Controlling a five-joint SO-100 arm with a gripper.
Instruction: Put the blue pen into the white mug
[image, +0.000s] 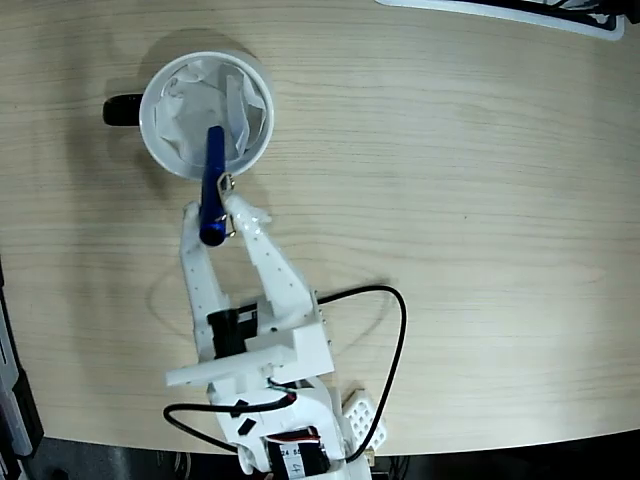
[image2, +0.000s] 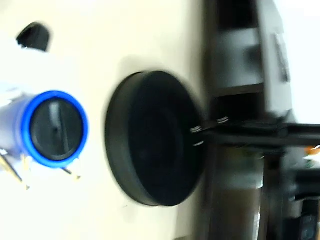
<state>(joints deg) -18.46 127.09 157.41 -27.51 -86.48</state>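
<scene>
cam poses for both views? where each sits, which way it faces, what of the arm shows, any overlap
Fixed view: overhead, facing straight down at the table; shows the white arm, its gripper shut on the blue pen, whose tip is over the white mug.
Wrist view: on the gripper, looking along the pen at its blue end; blurred black disc beyond; no fingers clearly visible.
Shared: the pen.
</scene>
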